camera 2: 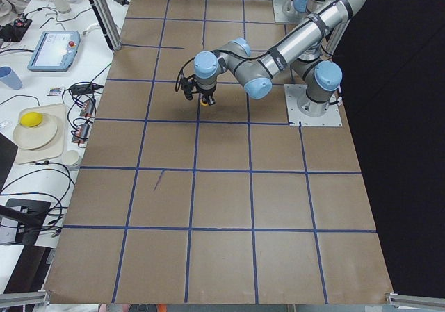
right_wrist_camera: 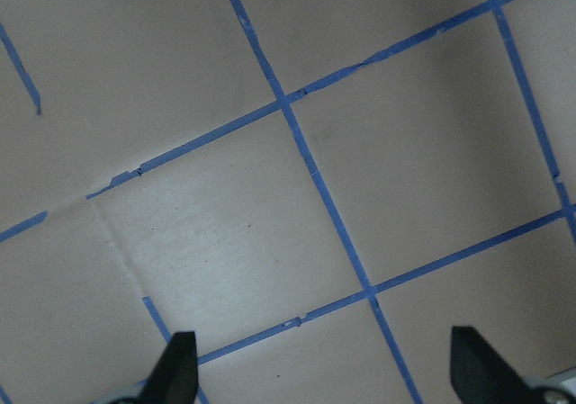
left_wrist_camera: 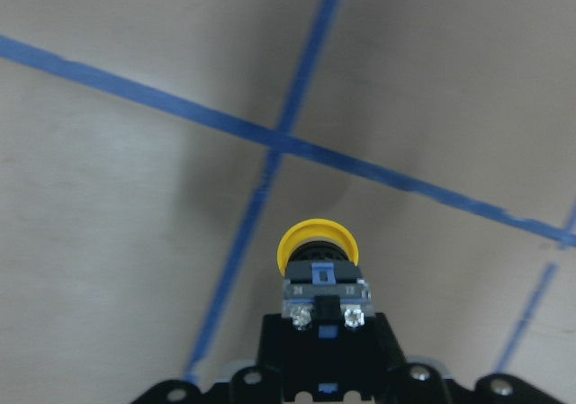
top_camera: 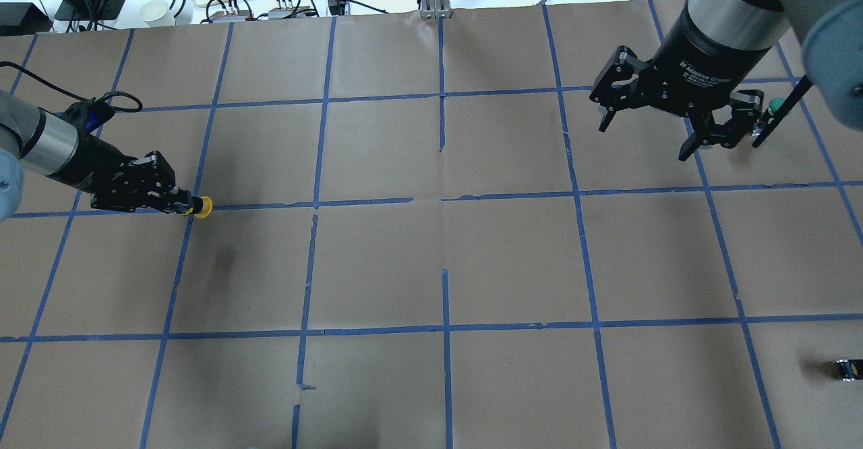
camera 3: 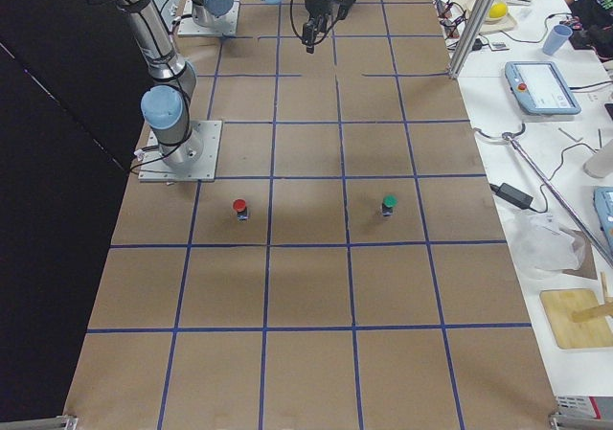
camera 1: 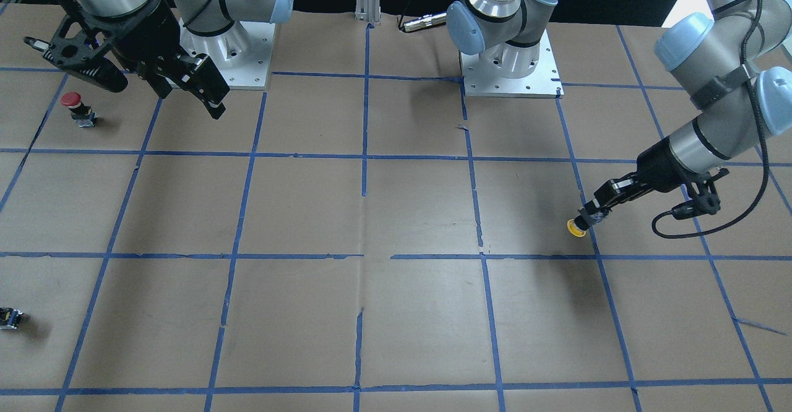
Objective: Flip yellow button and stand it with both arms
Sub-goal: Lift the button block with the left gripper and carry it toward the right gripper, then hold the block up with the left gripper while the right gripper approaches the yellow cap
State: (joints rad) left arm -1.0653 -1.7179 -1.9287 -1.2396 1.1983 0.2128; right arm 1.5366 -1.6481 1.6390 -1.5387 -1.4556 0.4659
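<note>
The left gripper (top_camera: 185,205) is closed on the button (top_camera: 202,207) and holds it by the base above the table (top_camera: 506,260), at its left side, over a crossing of blue tape lines. The cap points down, away from the gripper. So the pick-up seems done, while the flip and the standing remain to do. The right gripper (top_camera: 642,142) hangs wide open and empty, well apart. The cap is round, smooth yellow plastic, the base is grey with two bright screws, and the table cover is matte brown paper.
</note>
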